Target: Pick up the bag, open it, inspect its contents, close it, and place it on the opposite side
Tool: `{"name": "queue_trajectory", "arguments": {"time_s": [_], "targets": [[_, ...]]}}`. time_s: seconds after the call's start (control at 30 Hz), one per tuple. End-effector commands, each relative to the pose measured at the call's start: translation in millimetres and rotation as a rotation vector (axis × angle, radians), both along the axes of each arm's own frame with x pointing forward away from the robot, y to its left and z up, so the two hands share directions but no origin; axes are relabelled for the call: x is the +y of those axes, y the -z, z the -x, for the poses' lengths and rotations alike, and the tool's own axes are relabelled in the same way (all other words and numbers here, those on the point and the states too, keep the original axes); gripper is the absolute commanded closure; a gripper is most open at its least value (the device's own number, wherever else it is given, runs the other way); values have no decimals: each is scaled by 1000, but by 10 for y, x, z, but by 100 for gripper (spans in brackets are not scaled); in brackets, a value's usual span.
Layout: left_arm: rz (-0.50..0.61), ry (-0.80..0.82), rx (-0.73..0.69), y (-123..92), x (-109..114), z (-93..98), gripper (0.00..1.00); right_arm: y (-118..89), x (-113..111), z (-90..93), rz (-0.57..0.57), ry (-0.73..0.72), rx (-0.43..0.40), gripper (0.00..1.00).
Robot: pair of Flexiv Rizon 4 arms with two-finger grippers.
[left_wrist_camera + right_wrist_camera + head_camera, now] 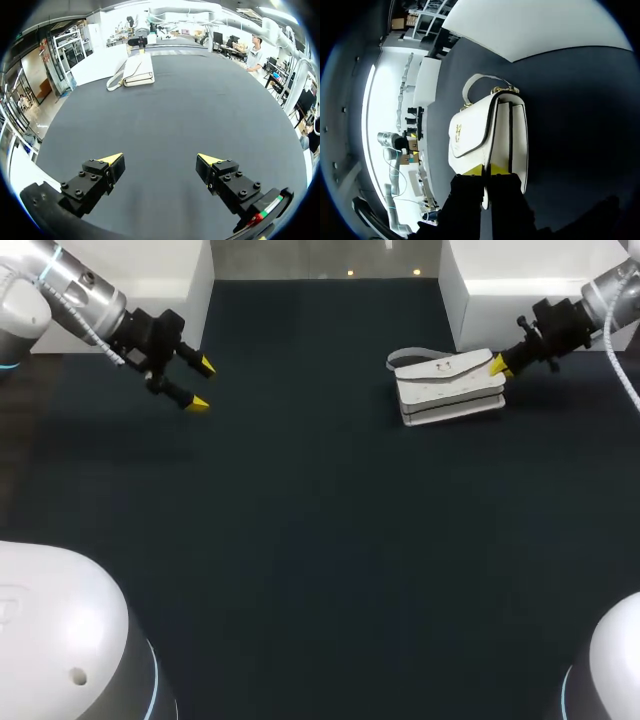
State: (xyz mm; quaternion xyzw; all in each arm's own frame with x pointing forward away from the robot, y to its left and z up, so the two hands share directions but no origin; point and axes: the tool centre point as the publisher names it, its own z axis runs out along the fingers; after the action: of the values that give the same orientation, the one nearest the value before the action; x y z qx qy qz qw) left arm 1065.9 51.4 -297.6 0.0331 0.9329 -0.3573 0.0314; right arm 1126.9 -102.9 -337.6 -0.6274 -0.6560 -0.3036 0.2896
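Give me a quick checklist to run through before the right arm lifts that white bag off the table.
1. Right claw is at the end of the bag opposite the strap: ok.
2. Right claw has a firm hold on the bag: ok.
3. Bag lies on the table with its flap closed: ok.
4. Strap lies clear of the right claw, so it should not snag: ok.
5. Left claw is open and well apart from the bag, ready to help open it: ok.
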Motion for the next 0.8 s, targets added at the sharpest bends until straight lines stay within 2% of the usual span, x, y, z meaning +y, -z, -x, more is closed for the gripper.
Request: {"name": "queue_trajectory", "arguments": {"time_s": [0.03, 0.23, 0.8], "targets": [[3, 2, 0, 14, 2, -15, 0, 15, 308, 279, 51, 89, -69, 100], [3, 2, 0, 14, 2, -15, 0, 68, 691, 542, 22, 143, -42, 100], [3, 2, 0, 14, 2, -15, 0, 68, 691, 542, 22, 143, -42, 100]]}}
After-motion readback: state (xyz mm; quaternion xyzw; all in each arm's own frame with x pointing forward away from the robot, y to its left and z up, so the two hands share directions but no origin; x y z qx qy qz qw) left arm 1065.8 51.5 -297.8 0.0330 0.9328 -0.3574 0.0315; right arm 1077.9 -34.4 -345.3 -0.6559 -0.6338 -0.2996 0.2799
